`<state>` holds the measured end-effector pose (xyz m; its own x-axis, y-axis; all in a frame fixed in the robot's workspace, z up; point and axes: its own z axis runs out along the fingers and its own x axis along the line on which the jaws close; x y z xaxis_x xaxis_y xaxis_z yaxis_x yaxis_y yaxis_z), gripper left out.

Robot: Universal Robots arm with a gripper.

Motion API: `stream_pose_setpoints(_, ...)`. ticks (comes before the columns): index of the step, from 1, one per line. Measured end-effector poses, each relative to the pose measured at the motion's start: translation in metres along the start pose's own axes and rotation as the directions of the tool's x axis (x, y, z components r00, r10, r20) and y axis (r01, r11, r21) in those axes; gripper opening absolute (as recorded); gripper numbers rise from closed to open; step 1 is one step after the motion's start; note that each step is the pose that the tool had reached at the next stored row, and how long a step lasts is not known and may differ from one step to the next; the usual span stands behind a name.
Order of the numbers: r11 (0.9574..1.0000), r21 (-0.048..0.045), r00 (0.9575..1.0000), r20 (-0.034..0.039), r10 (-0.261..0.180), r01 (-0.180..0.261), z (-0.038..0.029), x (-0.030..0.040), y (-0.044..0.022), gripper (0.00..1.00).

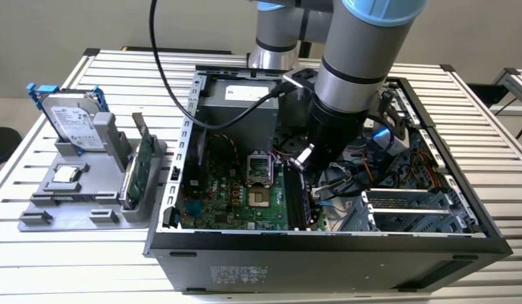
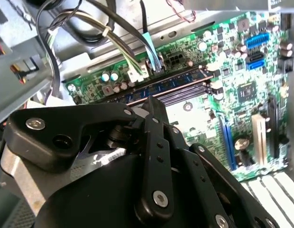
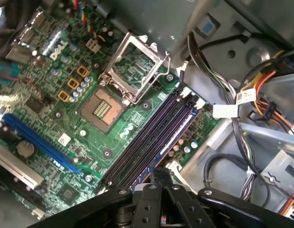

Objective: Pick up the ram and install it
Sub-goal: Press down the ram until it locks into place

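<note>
1. Table (image 1: 66, 266): slatted metal. The open computer case (image 1: 329, 244) lies on it, with the grey parts holder (image 1: 71, 190) at the case's 9 o'clock. The holder carries the silver hard drive (image 1: 75, 120) and the upright green card (image 1: 141, 171).
2. Arm (image 1: 354, 82): reaches down into the case, over the motherboard (image 3: 52, 95).
3. Memory slots (image 3: 156, 128): dark parallel rows at 3 o'clock of the CPU socket (image 3: 101, 107) in the exterior view.
4. Ram (image 2: 177, 81): dark-blue stick lying along a slot, apparently seated or nearly so.
5. Tool (image 3: 158, 178): just above the slot end. It grips nothing.
6. Judgement: press straight down, evenly along the stick, until the end latches close.
7. Hidden: latch state and the stick's near end, behind the tool body.
</note>
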<state>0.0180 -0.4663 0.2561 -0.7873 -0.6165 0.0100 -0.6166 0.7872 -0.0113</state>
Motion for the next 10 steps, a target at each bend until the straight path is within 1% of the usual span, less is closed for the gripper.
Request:
stream_pose_setpoints(3, 0.9993, 0.0003, 0.9993, 0.0005, -0.038, 0.038, 0.0001, 0.0, 0.0, 0.0)
stream_pose_setpoints(6, 0.9975, 0.0001, 0.9975, 0.0014, -0.071, 0.071, 0.0002, 0.0, 0.0, 0.0)
stream_pose_setpoints(8, 0.9958, 0.0, 0.9958, 0.0019, -0.091, 0.091, 0.0002, 0.0, 0.0, 0.0)
stream_pose_setpoints(10, 0.9933, 0.0001, 0.9933, 0.0023, -0.116, 0.116, 0.0002, 0.0, 0.0, 0.0)
